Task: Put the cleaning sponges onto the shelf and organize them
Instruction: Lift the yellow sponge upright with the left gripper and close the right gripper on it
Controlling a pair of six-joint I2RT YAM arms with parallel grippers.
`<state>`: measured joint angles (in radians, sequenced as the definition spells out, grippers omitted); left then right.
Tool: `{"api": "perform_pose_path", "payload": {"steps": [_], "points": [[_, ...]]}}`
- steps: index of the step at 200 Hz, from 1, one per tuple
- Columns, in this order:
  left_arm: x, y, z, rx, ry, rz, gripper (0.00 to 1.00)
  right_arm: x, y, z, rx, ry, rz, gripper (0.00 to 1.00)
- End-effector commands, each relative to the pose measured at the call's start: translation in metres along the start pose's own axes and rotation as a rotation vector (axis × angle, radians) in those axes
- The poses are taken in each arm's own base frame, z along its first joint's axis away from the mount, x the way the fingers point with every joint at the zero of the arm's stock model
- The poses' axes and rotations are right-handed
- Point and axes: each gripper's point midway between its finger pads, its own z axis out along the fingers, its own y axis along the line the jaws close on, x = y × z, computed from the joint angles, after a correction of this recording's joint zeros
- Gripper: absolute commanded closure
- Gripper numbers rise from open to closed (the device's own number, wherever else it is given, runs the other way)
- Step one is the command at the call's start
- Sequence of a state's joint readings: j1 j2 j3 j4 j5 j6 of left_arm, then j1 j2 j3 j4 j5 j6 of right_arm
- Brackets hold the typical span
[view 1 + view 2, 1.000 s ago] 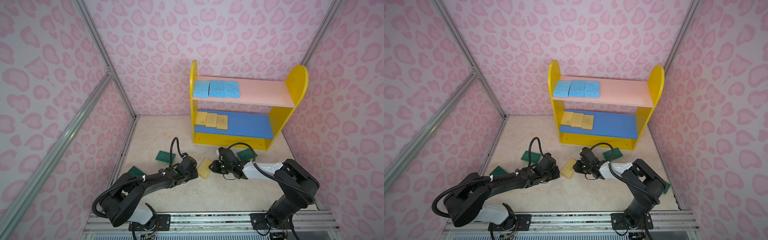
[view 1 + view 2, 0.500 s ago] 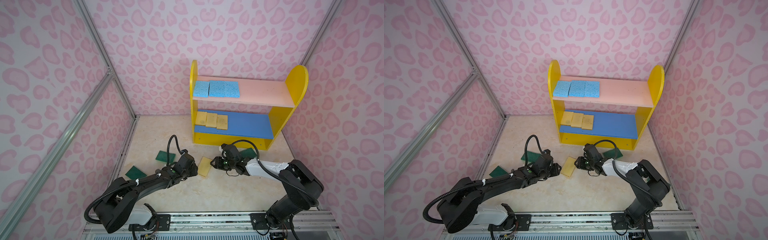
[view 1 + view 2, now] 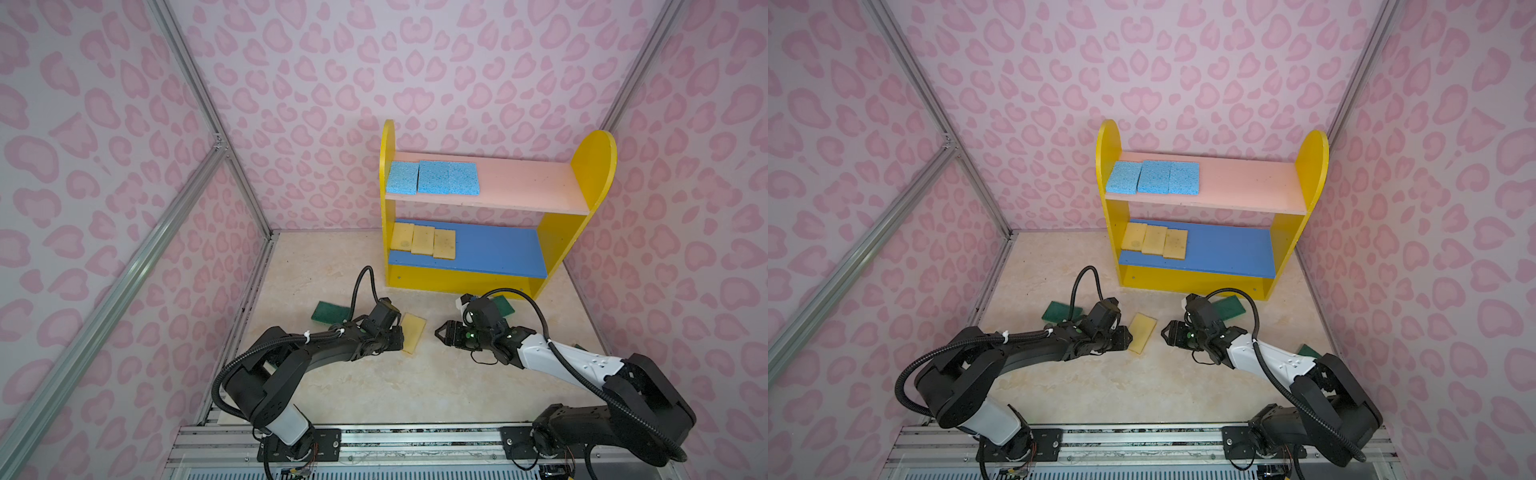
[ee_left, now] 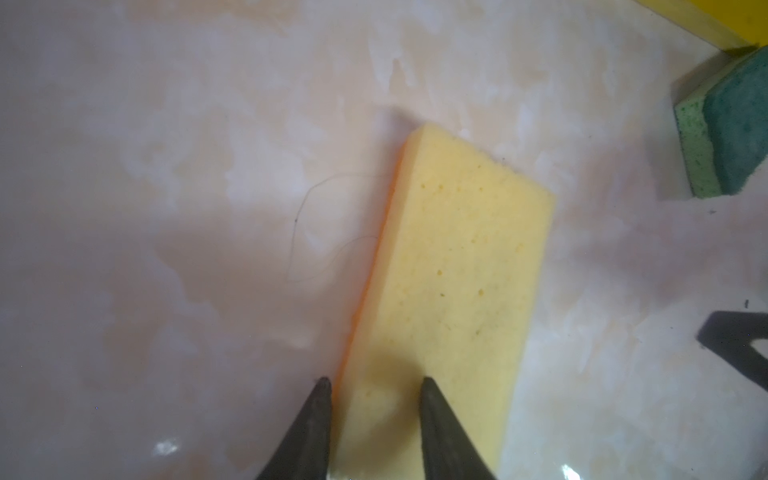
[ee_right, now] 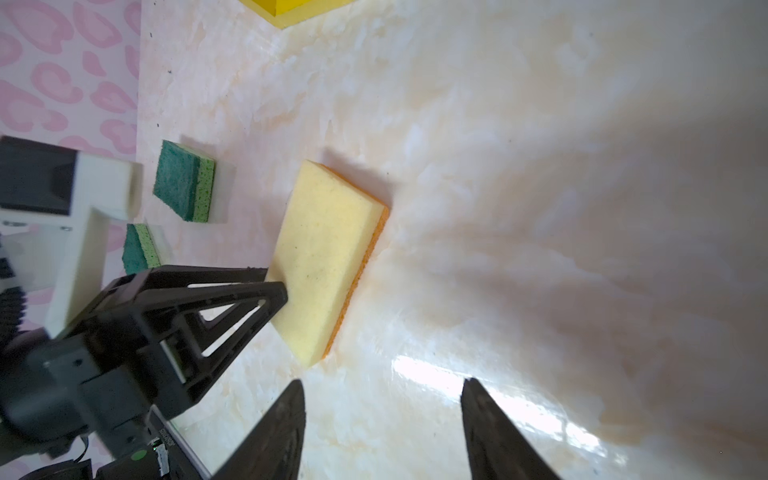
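Observation:
One pale yellow sponge [image 3: 414, 332] [image 3: 1141, 332] with an orange underside lies on the floor between the two arms. My left gripper [image 4: 374, 382] [image 5: 276, 282] is closing on one long edge of it [image 4: 457, 257], one finger on the yellow top and one at the orange underside. My right gripper [image 3: 438, 332] [image 5: 382, 386] hangs open just right of that sponge [image 5: 328, 257], holding nothing. The shelf [image 3: 594, 166] [image 3: 1312, 162] stands at the back. Three light blue sponges [image 3: 432, 178] sit on its pink board and three yellow sponges [image 3: 424, 240] on its blue board.
Dark green sponges [image 5: 183, 187] lie on the floor: one left of my left wrist [image 3: 330, 311], one by the shelf's base behind my right wrist [image 3: 505, 305] [image 4: 731, 124], one partly hidden beside my right arm [image 3: 1308, 351]. Pink patterned walls close in all round.
My right gripper has opened and drawn back to the right, away from the yellow sponge. My left gripper opened, came up to the sponge's edge and is now closing on it.

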<state>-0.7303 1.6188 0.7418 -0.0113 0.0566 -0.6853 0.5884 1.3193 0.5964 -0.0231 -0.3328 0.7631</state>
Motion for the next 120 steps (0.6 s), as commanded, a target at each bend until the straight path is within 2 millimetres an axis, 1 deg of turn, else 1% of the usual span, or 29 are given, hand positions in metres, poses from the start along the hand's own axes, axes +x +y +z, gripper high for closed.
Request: {"api": "perform_pose_path", "payload": {"steps": [1, 24, 41, 67, 93, 120], "points": [[-0.004, -0.009, 0.007, 0.038, -0.004, -0.004, 0.76, 0.001, -0.006, -0.005, 0.022, -0.006, -0.005, 0.39], [-0.002, -0.008, 0.009, 0.04, 0.0, -0.022, 0.88, -0.001, -0.004, -0.009, 0.016, -0.014, -0.008, 0.38], [-0.004, -0.008, 0.005, 0.041, -0.008, -0.037, 0.96, 0.0, -0.002, -0.009, 0.005, -0.012, -0.007, 0.37], [-0.011, -0.012, -0.01, 0.054, -0.045, -0.074, 0.97, 0.003, 0.004, -0.007, -0.036, -0.007, 0.002, 0.32], [-0.02, -0.021, -0.027, 0.093, -0.084, -0.113, 0.97, 0.01, 0.017, -0.002, -0.089, 0.0, -0.009, 0.26], [-0.028, -0.03, -0.04, 0.126, -0.109, -0.128, 0.97, 0.017, 0.036, 0.004, -0.12, 0.009, -0.035, 0.26]]}}
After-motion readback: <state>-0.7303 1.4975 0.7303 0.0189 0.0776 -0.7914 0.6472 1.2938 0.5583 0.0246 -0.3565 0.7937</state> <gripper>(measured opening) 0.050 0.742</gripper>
